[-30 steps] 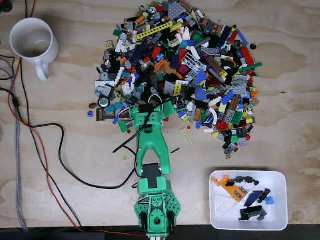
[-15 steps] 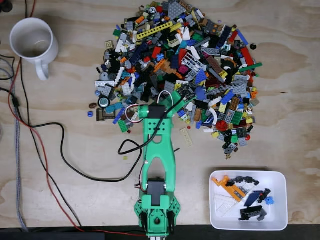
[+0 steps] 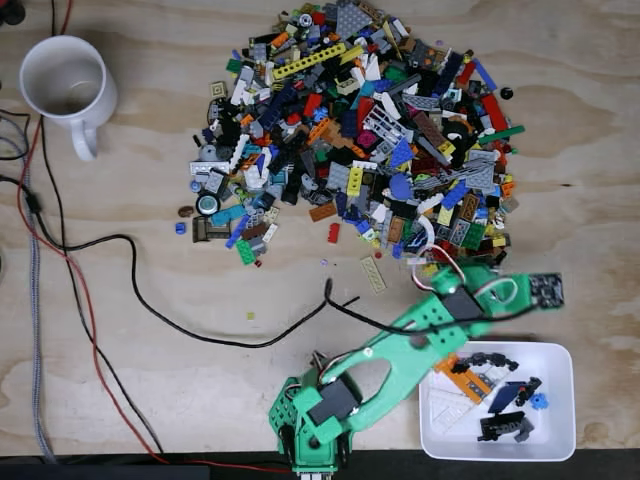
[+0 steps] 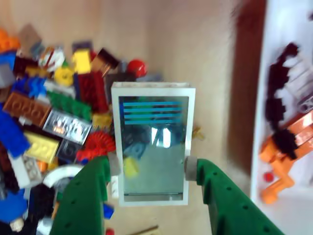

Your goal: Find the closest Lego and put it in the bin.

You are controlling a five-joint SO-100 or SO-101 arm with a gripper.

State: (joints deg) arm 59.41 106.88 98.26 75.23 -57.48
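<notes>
Overhead, in the fixed view, the green arm (image 3: 400, 350) is seen stretched rightward, its pincer (image 3: 545, 290) just above the white bin (image 3: 560, 440), below the Lego pile (image 3: 360, 130). A white mug (image 3: 62, 85) and loose cables (image 3: 120, 280) lie on the plywood tabletop (image 3: 150, 380), left of the pile. Closer, in the wrist view, a window-pane Lego (image 4: 153, 142) is clamped between the pincer (image 4: 153, 166) fingers, bin rim (image 4: 257, 147) blurred at right.

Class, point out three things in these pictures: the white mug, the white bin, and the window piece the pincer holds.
Mug (image 3: 62, 82), fixed view: on its rim.
Bin (image 3: 565, 402), fixed view: on its right wall.
Window piece (image 4: 153, 147), wrist view: on its clear pane.
</notes>
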